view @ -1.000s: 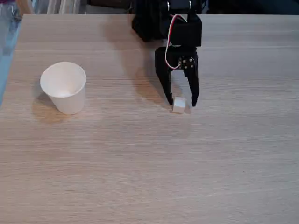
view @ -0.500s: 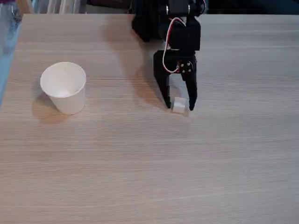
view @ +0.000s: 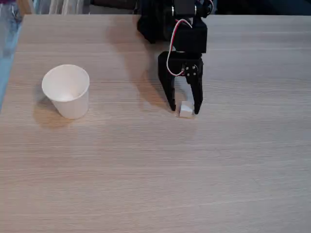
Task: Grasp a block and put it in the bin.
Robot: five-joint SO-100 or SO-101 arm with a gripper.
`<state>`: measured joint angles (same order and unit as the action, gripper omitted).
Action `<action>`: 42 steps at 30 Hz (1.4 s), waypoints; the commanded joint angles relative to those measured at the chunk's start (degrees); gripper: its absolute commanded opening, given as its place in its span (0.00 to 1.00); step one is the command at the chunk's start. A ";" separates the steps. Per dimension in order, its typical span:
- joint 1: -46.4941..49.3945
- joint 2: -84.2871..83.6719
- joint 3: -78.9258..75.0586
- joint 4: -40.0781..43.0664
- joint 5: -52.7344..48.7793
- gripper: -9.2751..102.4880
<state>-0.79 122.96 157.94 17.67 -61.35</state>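
Observation:
In the fixed view, the block [view: 185, 110], a tiny white cube, rests on the wooden table just right of centre. My black gripper [view: 185, 109] points down over it, open, with a finger on either side. The right fingertip [view: 198, 109] is at the cube's right edge. A narrow gap remains between the left finger and the cube. The bin [view: 67, 91], a white paper cup, stands upright at the left, well apart from the gripper.
The arm's black base [view: 158, 19] stands at the table's far edge, with a red and white cable looping down the wrist. The pale wood table [view: 155, 170] stretches wide toward the front. Its left edge runs just left of the cup.
The jaws have narrowed around the cube and the gripper has shifted slightly left. Cube and cup have stayed where they were.

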 commanded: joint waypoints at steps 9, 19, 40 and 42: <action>-1.14 1.76 -0.53 0.53 0.35 0.26; -0.79 1.05 -0.26 -1.05 -1.14 0.17; 11.34 11.16 -8.53 -10.72 -18.28 0.14; 14.77 11.51 -10.28 -10.81 -19.34 0.14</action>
<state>10.20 132.89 151.52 7.65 -79.28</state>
